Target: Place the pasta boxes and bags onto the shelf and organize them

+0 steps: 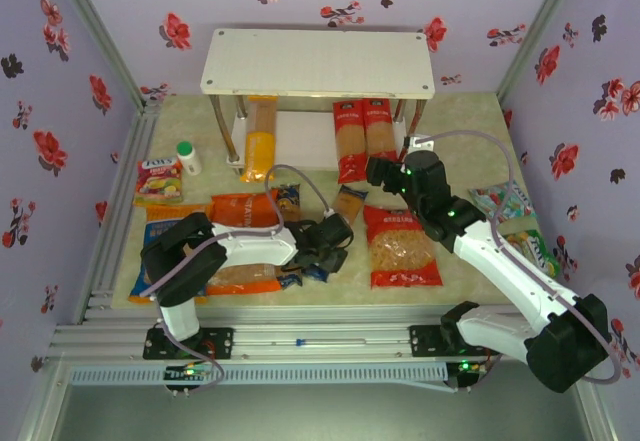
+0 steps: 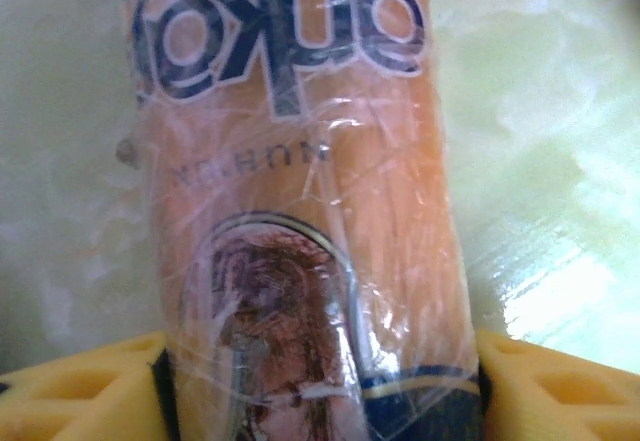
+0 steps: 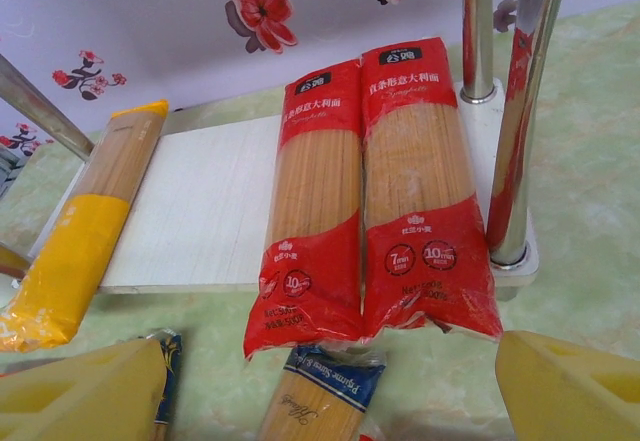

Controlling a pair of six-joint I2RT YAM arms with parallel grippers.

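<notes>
Long narrow clear-wrapped spaghetti pack with dark blue print [image 2: 300,211], flat on the pale green tabletop [image 2: 560,111] near its front middle. Flanked closely on both sides by the yellow fingers of the left gripper [image 2: 320,401], arm reaching low and rightward from its base; cannot tell whether actually clamped. Further back, two red spaghetti packs [image 3: 420,181] and one yellow-and-clear spaghetti pack [image 3: 90,231] lying on the lower tier of the white two-tier shelf [image 1: 318,61]. Right gripper [image 3: 330,401] stretched forward toward them, fingers wide apart, empty.
</notes>
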